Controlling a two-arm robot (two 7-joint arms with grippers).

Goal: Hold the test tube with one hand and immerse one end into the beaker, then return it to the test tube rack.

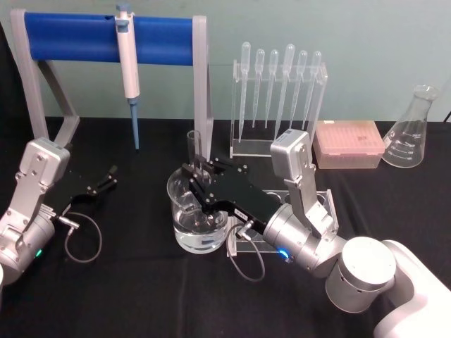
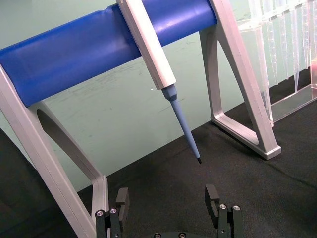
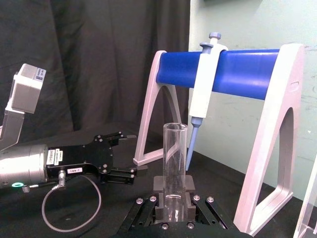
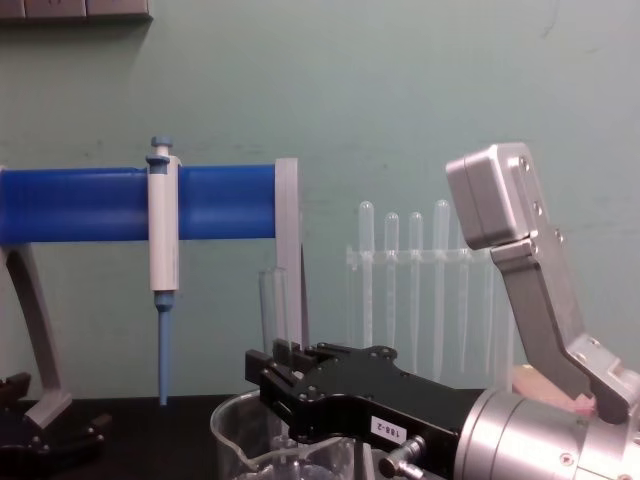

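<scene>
My right gripper [image 1: 199, 171] is shut on the test tube [image 1: 193, 146], a clear glass tube held upright with its open rim on top. In the right wrist view the tube [image 3: 175, 158] rises from between the black fingers [image 3: 187, 184]. It stands over the beaker [image 1: 184, 227], a wide glass with clear liquid, and its lower end drops into the beaker's mouth behind the fingers. From the chest view the tube [image 4: 271, 303] stands above the beaker rim [image 4: 232, 418] and my right gripper [image 4: 285, 385]. My left gripper [image 1: 107, 177] rests open at the table's left, also seen as left gripper [image 2: 167, 198].
A stand with a blue bar [image 1: 77, 39] holds a blue-and-white micropipette [image 1: 130, 67] at the back left. A clear rack of plastic pipettes [image 1: 278, 84], a pink tip box [image 1: 349, 144] and a conical flask [image 1: 412, 130] stand at the back right. A clear acrylic holder [image 1: 324, 204] sits under my right arm.
</scene>
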